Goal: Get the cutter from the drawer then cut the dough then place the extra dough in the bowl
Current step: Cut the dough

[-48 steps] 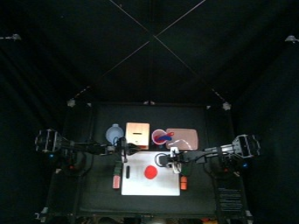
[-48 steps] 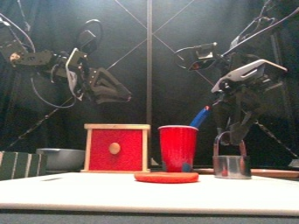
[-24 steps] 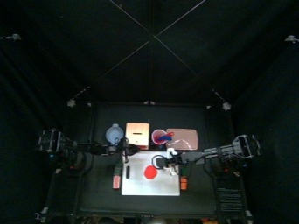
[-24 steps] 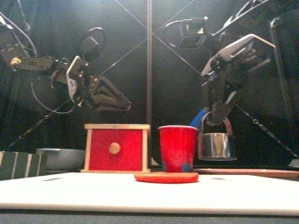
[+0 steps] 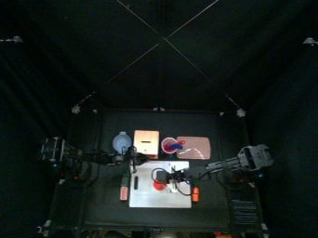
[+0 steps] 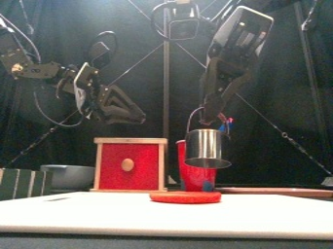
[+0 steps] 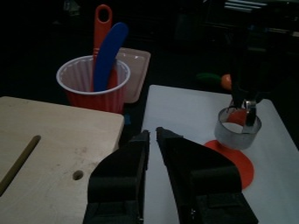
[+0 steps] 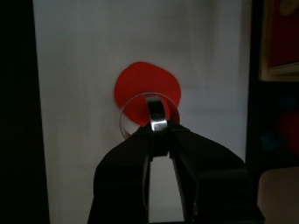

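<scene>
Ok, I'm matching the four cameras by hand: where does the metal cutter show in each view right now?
Top view: the cutter over the white board's middle.
Front view: the cutter mid-picture, hanging from the right gripper.
Left wrist view: the cutter beyond that arm's jaws, over the board.
Right wrist view: its wire handle pinched between the jaws, mid-picture.
Shared landmark: the red dough disc under it in all four.

The right gripper (image 6: 205,119) has raised the cutter (image 6: 205,149) (held by its wire handle) and carried it inward, above the dough (image 6: 185,196).
</scene>
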You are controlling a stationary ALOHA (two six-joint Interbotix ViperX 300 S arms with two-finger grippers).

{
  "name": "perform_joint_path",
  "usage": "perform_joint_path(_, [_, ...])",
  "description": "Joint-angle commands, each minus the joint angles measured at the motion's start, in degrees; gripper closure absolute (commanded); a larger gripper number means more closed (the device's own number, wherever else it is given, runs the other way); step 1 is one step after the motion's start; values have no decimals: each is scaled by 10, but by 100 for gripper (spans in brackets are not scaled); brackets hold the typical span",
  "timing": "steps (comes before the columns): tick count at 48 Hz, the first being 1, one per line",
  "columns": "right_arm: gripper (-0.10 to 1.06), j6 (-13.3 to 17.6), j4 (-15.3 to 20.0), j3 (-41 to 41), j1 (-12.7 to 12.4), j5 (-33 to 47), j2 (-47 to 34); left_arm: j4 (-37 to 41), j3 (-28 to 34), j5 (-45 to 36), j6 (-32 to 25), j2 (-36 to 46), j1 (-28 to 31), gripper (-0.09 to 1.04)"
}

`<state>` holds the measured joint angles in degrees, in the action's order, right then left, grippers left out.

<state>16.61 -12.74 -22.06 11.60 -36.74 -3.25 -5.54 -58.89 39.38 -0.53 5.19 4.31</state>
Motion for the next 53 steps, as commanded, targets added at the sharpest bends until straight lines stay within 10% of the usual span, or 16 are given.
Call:
perform_joint_path(1, [41,-1,-6,25,-1,2,-5,0,5,1,0,-1,-1,34])
perform_joint_path(53, [33,2,-33,52,-8,6,-49,-12,14,0,0,-33,-28,33])
